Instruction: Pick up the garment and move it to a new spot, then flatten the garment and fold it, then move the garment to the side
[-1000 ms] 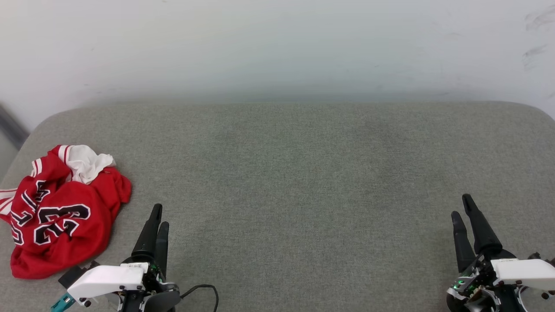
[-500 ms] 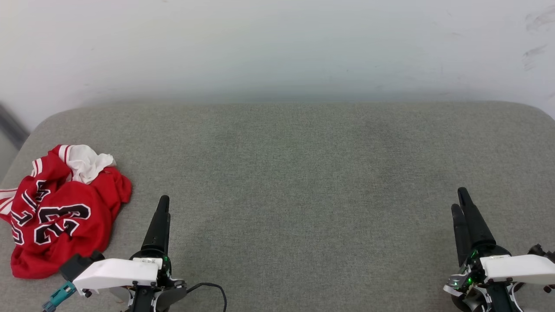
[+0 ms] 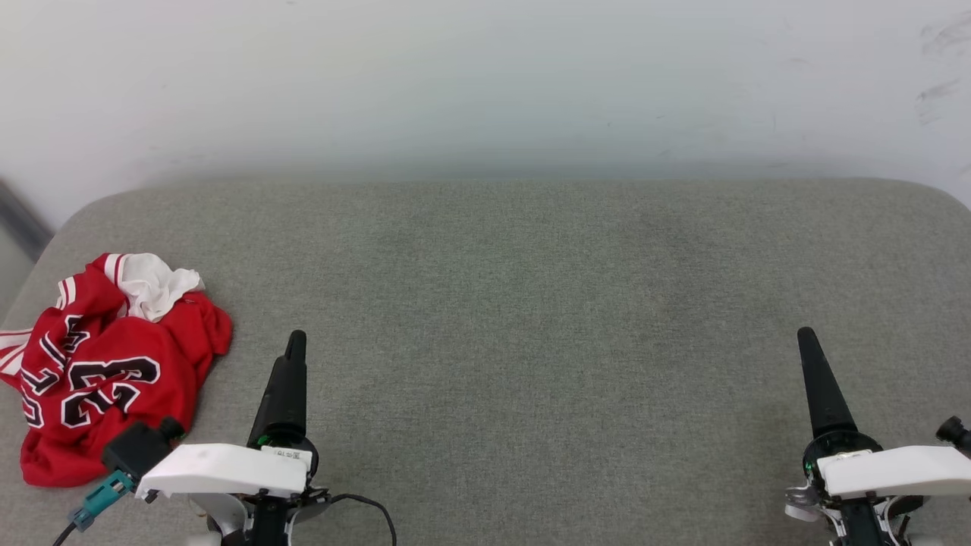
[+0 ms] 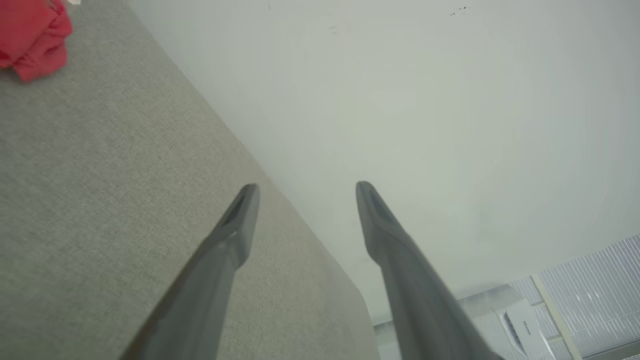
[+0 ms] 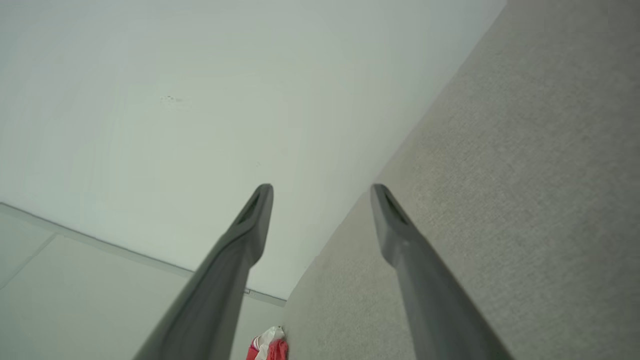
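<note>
The garment (image 3: 106,371), a red jersey with a white sleeve and a black 23, lies crumpled at the left edge of the grey cushioned surface (image 3: 516,303). A corner of the garment (image 4: 32,37) appears at the top left of the left wrist view, and a scrap of the garment (image 5: 267,347) at the bottom of the right wrist view. My left gripper (image 3: 294,345) hovers to the right of the jersey, turned on edge, apart from the cloth. Its fingers (image 4: 235,235) stand open and empty. My right gripper (image 3: 806,341) stays at the lower right, its fingers (image 5: 395,225) open and empty too.
A pale wall (image 3: 485,83) rises right behind the cushion's far edge. The cushion's rounded left corner (image 3: 68,220) lies just behind the jersey. A cable and teal connector (image 3: 98,504) hang off my left wrist.
Both wrists have rolled, so each pair of fingers now lines up as one in the head view. The left gripper has edged forward and rightward. The jersey has not moved.
</note>
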Tool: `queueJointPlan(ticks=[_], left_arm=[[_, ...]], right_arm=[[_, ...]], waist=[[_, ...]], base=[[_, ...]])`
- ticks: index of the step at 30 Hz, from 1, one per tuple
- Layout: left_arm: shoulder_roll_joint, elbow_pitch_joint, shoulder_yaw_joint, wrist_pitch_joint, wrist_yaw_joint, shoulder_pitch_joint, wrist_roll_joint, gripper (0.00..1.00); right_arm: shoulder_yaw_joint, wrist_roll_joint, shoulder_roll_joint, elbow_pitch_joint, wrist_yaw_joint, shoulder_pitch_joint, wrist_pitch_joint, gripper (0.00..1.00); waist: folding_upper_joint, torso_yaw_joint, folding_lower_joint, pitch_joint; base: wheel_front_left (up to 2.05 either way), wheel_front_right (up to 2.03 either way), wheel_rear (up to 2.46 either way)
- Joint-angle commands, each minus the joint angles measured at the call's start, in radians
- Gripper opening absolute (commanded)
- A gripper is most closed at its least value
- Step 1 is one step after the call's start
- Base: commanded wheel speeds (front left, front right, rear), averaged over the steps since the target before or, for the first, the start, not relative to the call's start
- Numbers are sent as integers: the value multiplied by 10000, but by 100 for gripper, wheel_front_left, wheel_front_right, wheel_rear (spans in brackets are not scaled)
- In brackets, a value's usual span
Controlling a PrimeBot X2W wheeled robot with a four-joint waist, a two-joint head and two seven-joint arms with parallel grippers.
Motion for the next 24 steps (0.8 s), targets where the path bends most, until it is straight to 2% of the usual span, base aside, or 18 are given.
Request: queueJointPlan(ticks=[1,4,9,24], left_arm=[[26,-188,-57,-97,-3,-114,408,100],[31,-228,-60,-201,-3,-112,1079,100],[49,-234,-159,-370,-3,-79,2127,100],[228,-41,-432,-818,-2,-5,4694,100]], right_arm=[[-42,-515,-28,-217,0,-105,-89,100],[-100,-1743,-77,-271,0,-85,-194,100],[-198,-3131,-7,-378,0,-31,-296,100],[-355,-5711,35,-858,0,271,-112,100]], waist=[[0,2,0,-4],[0,5,0,-9],[0,5,0,-23],[0,23,0,-84]], base=[[0,0,0],[0,0,0],[0,0,0],[0,0,0]])
